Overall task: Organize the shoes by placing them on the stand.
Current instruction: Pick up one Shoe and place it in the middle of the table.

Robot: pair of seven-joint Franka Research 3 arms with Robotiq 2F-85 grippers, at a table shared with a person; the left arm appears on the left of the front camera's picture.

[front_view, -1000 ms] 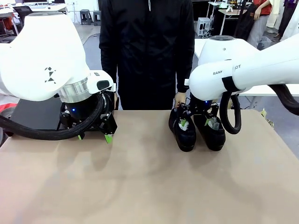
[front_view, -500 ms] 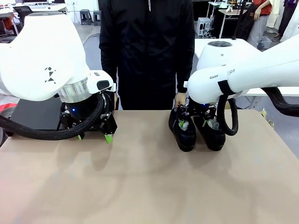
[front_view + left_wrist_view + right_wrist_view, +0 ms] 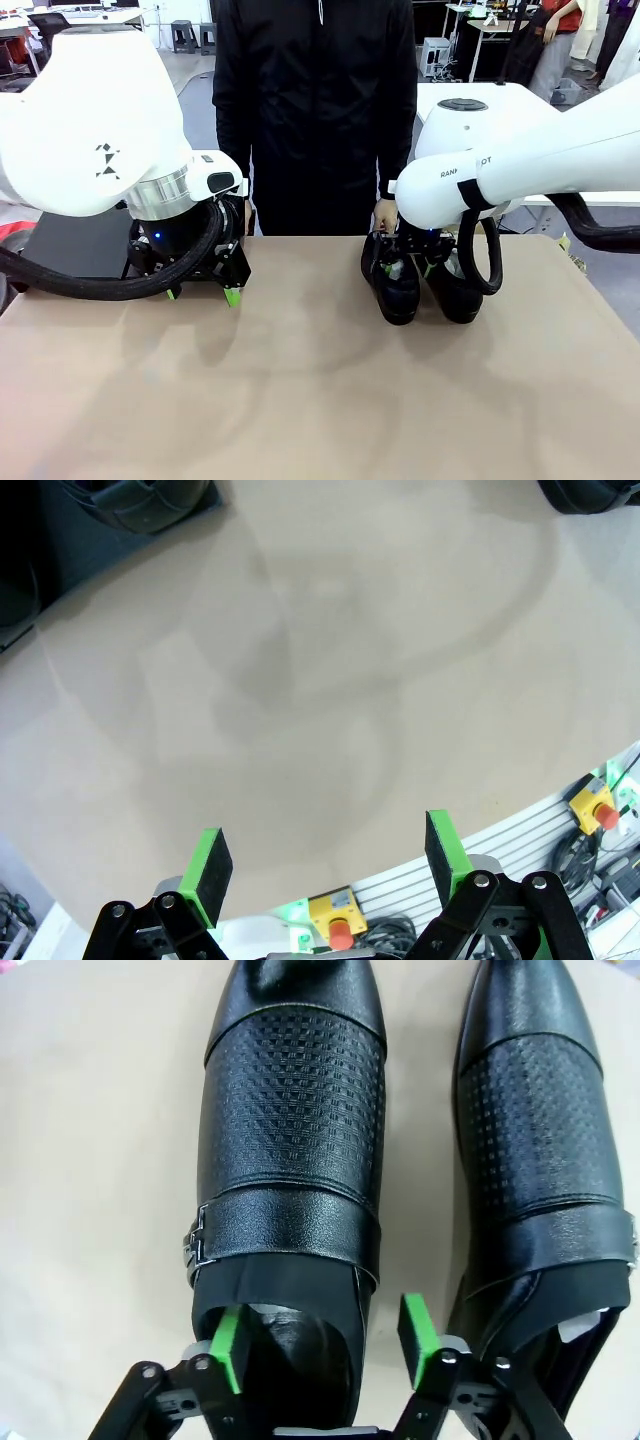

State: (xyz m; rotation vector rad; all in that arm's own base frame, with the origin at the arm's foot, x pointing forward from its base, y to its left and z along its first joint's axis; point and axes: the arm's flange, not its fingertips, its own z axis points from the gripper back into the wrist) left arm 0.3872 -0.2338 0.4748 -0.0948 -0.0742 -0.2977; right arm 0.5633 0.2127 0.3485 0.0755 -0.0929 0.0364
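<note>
Two shoes, one (image 3: 290,1140) beside the other (image 3: 530,1130), stand at the table's (image 3: 320,400) far edge, right of middle, before the person (image 3: 315,110). The right gripper (image 3: 320,1335) straddles the first shoe's side wall, fingers apart. The left gripper (image 3: 328,855) hovers spread over bare table.

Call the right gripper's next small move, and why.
Probably close the jaws. The right gripper has one pad inside the opening of the shoe below it and the other outside that wall, beside the second shoe. The wall looks not yet pinched.
</note>
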